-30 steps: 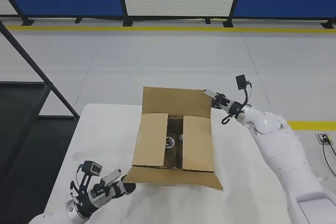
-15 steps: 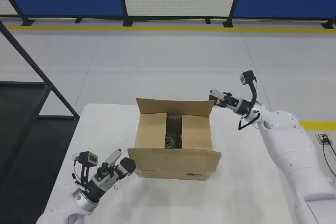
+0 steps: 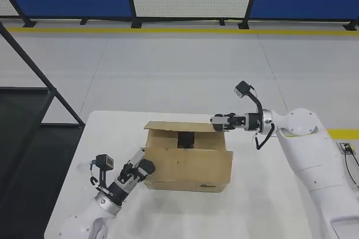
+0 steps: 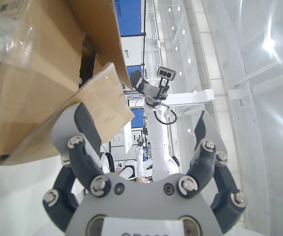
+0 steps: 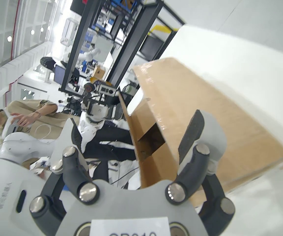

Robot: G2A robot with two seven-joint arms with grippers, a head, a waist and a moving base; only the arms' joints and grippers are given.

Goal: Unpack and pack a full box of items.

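The box (image 3: 188,162) sits mid-table (image 3: 107,140) with its far flap (image 3: 185,126) standing up and a dark gap (image 3: 185,140) in its top. What lies inside is too dim to name. The left gripper (image 3: 142,169) is at the box's near left corner, fingers apart and clamped on nothing. The right gripper (image 3: 217,121) is at the far right corner, level with the top edge, its fingers likewise apart. A black rack (image 3: 30,71) stands left of the table, well apart from the box. Far across the floor a yellow line (image 3: 167,30) runs in front of blue panels (image 3: 72,7). From above, whether either gripper touches the cardboard cannot be told. The left wrist view comes closer: one pad (image 4: 87,126) lies just beside the corner of a side flap (image 4: 104,99) that leans out from the box, and the other pad stands in open air. A scrap of clear plastic (image 4: 6,41) shows against the box wall, and the right gripper shows far off at the edge of the upright flap. The right wrist view has a thin flap edge (image 5: 129,124) running between the spread fingers. One finger (image 5: 195,128) lies in front of the box's outer face, though whether it touches cannot be told.
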